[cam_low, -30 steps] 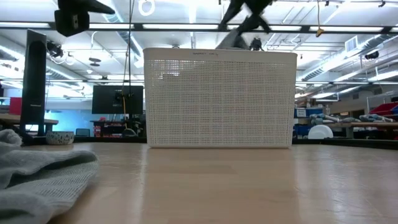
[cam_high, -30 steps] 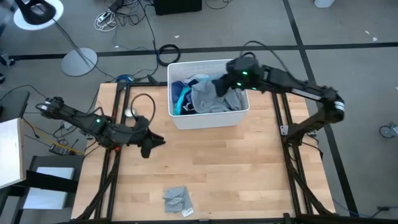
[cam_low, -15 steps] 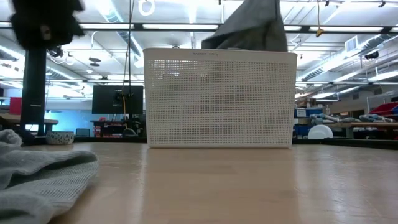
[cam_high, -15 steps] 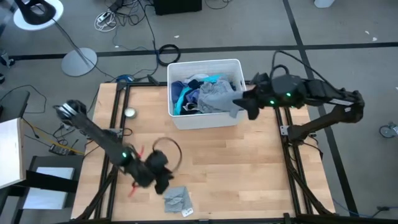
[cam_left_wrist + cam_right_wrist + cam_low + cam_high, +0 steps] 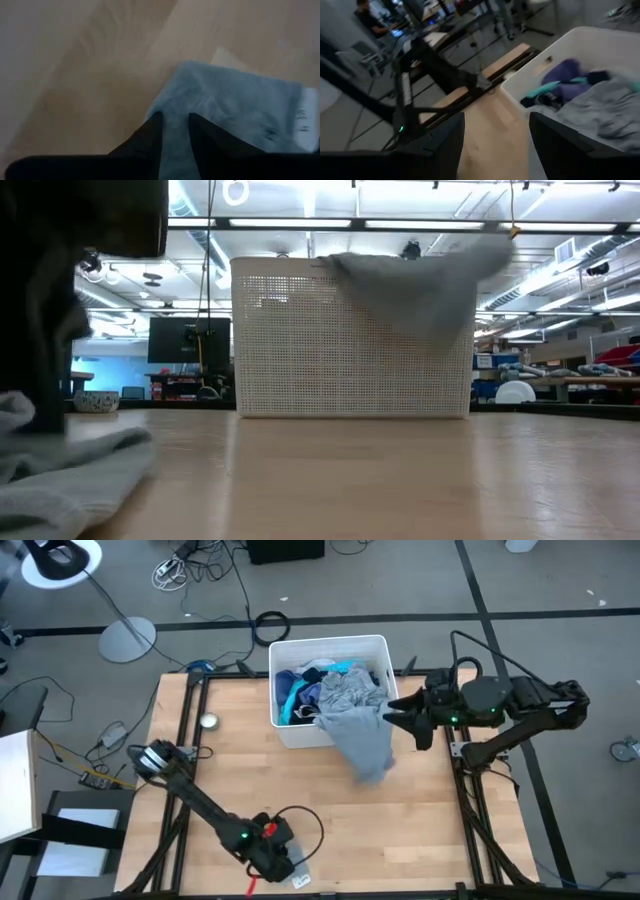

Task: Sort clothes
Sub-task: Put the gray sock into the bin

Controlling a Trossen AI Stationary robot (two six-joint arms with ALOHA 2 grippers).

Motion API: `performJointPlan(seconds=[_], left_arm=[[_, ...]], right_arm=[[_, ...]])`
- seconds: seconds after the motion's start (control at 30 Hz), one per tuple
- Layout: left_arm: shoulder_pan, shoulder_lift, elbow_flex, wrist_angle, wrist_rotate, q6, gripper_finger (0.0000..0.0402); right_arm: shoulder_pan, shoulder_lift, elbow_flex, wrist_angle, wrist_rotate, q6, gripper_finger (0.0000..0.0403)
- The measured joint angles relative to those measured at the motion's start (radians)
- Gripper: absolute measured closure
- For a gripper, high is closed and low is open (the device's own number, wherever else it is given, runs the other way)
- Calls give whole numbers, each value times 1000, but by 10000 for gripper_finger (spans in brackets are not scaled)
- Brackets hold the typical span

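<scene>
STEP: pulling t-shirt [image 5: 358, 725] out of bin [image 5: 290, 730] | RIGHT tool [image 5: 405, 718]: just beside shirt, fingers spread, no grip visible | LEFT tool [image 5: 283, 865]: slightly open astride small grey piece [image 5: 235, 115] on tabletop [image 5: 420, 830] | NEXT: probably close left on piece, clear shirt from bin rim.

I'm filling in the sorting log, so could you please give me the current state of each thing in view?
White bin: upright, holding clothes.
Grey t-shirt: draped over the bin's front rim, hanging above the table.
Small grey piece: flat on the table.
Left gripper: jaws straddling the small grey piece.
Right gripper: jaws open, beside the bin.
</scene>
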Motion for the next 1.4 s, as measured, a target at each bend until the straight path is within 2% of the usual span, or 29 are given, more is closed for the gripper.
performJointPlan(seconds=[0.07, 0.13, 0.23, 0.33, 0.47, 0.6, 0.73, 0.87, 0.93, 1.13, 1.27, 1.4], left_arm=[[13, 20, 7, 4, 81, -29, 305], [25, 24, 10, 8, 175, -35, 329], [25, -3, 6, -7, 204, -36, 387], [26, -73, 0, -71, 163, -36, 397], [49, -223, 3, -178, 40, -37, 400], [77, -394, 2, -246, -85, -31, 400], [101, -516, 3, -308, -180, -27, 401], [103, -573, 3, -379, -209, -26, 401], [103, -572, 3, -406, -211, -27, 401], [108, -571, 2, -453, -204, -25, 401], [133, -587, 2, -449, -203, 2, 401], [208, -614, 26, -438, -200, 104, 401]], right_arm=[[-2, -3, 0, 0, 37, -14, 175], [-11, -8, 0, 1, 46, -13, 175], [-11, -18, 0, 0, 28, -8, 175], [5, -25, 0, -1, -11, 4, 175], [34, -28, 0, -13, -14, 37, 175], [56, -27, 1, -118, 3, 110, 175], [88, -25, -39, -283, 33, 305, 175], [141, -18, -146, -434, 85, 519, 175], [172, -20, -229, -451, 119, 619, 175], [234, -11, -479, -315, 151, 782, 175], [247, -1, -638, -102, 124, 839, 175], [249, 16, -770, 142, 92, 847, 175]])
